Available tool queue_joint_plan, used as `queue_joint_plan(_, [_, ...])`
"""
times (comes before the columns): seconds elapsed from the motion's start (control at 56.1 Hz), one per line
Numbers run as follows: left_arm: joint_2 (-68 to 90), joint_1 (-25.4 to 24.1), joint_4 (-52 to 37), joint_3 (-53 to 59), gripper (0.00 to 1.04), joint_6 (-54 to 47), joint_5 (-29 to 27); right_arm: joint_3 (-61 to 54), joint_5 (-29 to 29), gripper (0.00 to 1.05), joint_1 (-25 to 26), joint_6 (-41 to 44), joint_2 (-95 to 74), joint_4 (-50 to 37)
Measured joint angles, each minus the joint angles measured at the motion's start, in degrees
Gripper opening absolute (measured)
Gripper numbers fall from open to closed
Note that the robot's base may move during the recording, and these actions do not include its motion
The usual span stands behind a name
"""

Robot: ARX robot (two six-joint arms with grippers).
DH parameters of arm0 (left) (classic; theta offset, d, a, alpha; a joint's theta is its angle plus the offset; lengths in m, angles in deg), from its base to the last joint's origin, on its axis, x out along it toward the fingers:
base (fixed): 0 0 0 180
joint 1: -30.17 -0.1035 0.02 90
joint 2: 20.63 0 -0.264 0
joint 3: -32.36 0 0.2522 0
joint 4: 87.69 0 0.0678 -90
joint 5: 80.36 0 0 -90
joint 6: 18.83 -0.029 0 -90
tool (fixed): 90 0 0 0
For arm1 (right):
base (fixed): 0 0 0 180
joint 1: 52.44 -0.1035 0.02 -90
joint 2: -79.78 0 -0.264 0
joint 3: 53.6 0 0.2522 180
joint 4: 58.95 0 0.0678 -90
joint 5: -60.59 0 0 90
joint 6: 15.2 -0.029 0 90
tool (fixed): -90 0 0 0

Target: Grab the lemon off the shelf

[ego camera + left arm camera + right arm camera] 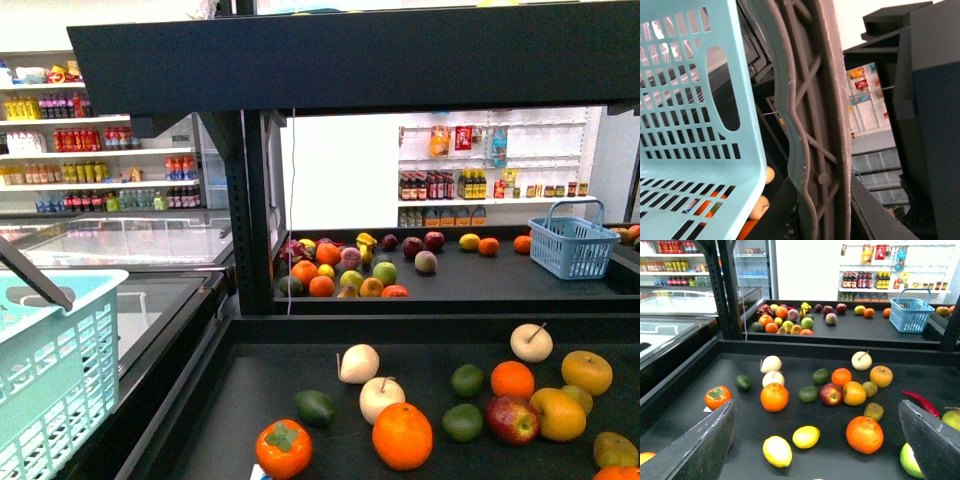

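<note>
Lemon [806, 436], bright yellow, lay on the shelf [830, 465] tray beside a paler yellow fruit [777, 451], long axis crosswise between the empty, wide-spread fingers [700, 450] of the nearer right gripper [816, 405]; left gripper hidden behind the basket [50, 360] at the front frame's lower left.

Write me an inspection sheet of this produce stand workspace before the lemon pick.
Surface: black shelf tray, matte, fruit scattered across it.
Job's things: lemon lying free near the front, paler yellow fruit beside it.
Clutter: orange, persimmon, red apple, lime, red chili.
Grippers: right gripper open, empty, above the tray; left gripper against teal basket, jaws unclear.
Cables: thin pale cord hanging by the upright post.
Surroundings: blue basket on rear tray, bottle shelves, glass-topped freezer.
</note>
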Motion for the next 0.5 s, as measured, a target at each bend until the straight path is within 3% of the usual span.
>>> queue_joint_plan(0.285, [-5.9,3.5,3.9,1.6,0.1,-5.4,4.5,0.0,0.0,0.97,0.0,0.0,0.0,0.0])
queue_joint_plan(0.499, [-9.4,8.9,2.6,3.1,0.1,-6.2,6.7,0.0,0.0,0.97,0.0,0.0,0.0,0.0])
